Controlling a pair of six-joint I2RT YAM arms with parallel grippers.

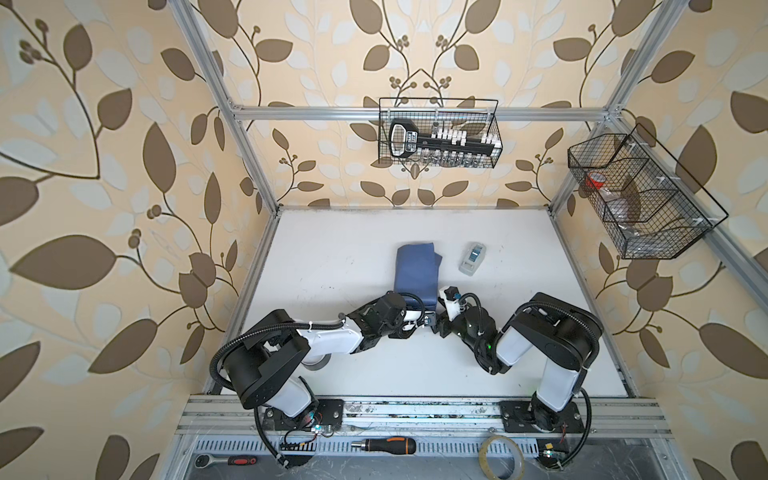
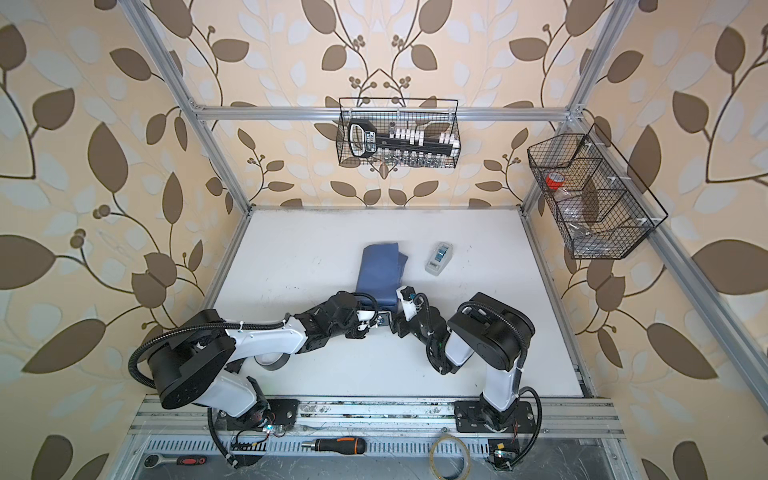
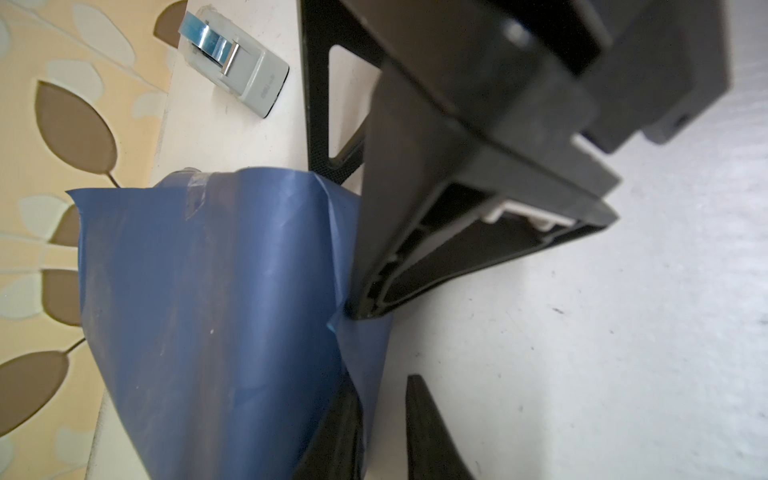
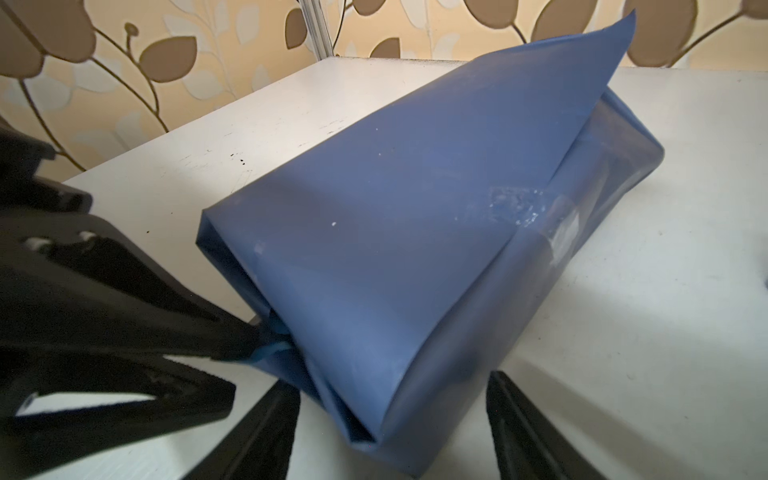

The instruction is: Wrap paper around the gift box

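Jaws on your left gripper (image 4: 243,363) stand a little apart at the near end of the paper (image 1: 416,269), on its left side. In the right wrist view the upper finger (image 4: 145,299) touches the folded end where a lighter blue edge pokes out, and nothing is pinched between the two. In the left wrist view a flap of the sheet drapes over one of those fingers, while the other stands clear of it above the bare tabletop (image 1: 332,249).

In both top views the paper sits about the middle of the tabletop. It is folded into a long dusky-blue bundle that runs from the grippers toward the back wall. You cannot see the gift box, since the sheet covers the whole bundle. A strip of clear tape (image 4: 536,216) crosses the seam on top, toward the far end, where one corner of the sheet stands up loose.

Your right gripper (image 4: 394,379) meets the same near end from the right, its jaws spread wide with the end of the bundle between them. One finger (image 3: 395,232) presses against the paper's fold, and you cannot tell whether the other touches.

To the right of the bundle's far end, apart from it, the small grey tape dispenser (image 1: 472,259) lies on the tabletop. At the far right a black wire basket (image 1: 640,199) hangs on the frame.
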